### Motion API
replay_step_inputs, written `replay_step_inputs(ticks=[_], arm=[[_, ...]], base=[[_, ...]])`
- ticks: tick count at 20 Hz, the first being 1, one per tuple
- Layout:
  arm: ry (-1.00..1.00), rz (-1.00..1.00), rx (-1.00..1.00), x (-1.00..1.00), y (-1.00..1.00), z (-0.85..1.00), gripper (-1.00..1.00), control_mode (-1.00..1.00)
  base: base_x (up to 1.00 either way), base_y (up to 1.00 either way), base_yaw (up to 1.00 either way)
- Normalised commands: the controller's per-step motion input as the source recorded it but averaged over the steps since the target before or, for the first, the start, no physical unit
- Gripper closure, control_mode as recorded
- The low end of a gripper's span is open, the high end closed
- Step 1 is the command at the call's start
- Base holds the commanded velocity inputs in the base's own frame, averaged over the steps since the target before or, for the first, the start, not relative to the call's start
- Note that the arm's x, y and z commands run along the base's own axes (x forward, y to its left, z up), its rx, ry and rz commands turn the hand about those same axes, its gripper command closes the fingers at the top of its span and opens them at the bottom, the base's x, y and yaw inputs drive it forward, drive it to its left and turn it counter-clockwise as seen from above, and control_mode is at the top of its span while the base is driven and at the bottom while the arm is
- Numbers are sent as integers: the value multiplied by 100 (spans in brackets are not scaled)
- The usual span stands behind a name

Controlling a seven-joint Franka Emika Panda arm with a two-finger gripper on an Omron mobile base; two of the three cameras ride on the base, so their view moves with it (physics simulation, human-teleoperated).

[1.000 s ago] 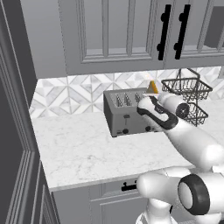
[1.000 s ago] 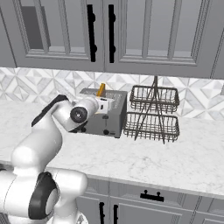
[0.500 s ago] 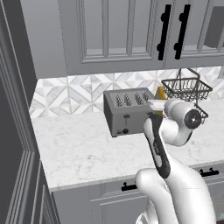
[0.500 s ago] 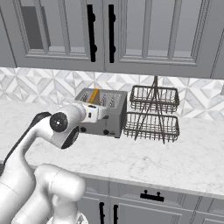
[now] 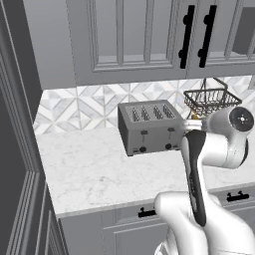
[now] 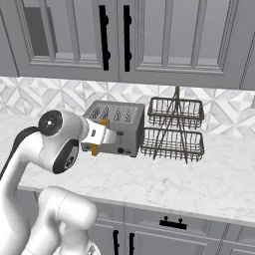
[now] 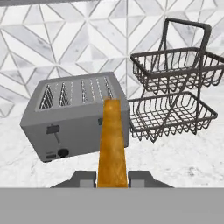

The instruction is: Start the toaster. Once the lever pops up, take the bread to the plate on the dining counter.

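The end effector (image 7: 112, 177) is clamped on the bread (image 7: 112, 142), a thin tan slice seen edge-on and rising from between its fingers. The slice is out of the toaster (image 7: 74, 116) and is held in the air in front of the toaster's right end. The toaster stands on the marble bench (image 5: 94, 172) against the tiled backsplash (image 7: 65, 43). A two-tier wire basket rack (image 6: 174, 129) stands just right of the toaster.
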Motion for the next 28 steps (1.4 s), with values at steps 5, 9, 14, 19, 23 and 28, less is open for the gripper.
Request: replay_step_inputs(ticks=[5, 9, 14, 19, 23, 28], arm=[[20, 0, 0, -44, -6, -23, 100, -100], [16, 0, 0, -34, -2, -16, 100, -100], [3, 0, 0, -23, -4, -1, 100, 100], [0, 0, 0, 0, 0, 0, 100, 100], [0, 0, 0, 0, 0, 0, 100, 100], [0, 0, 0, 0, 0, 0, 100, 100]], base=[[0, 0, 0], [0, 0, 0], [-56, -13, 0], [-89, -58, -24], [-8, -79, -66], [0, -80, -73]])
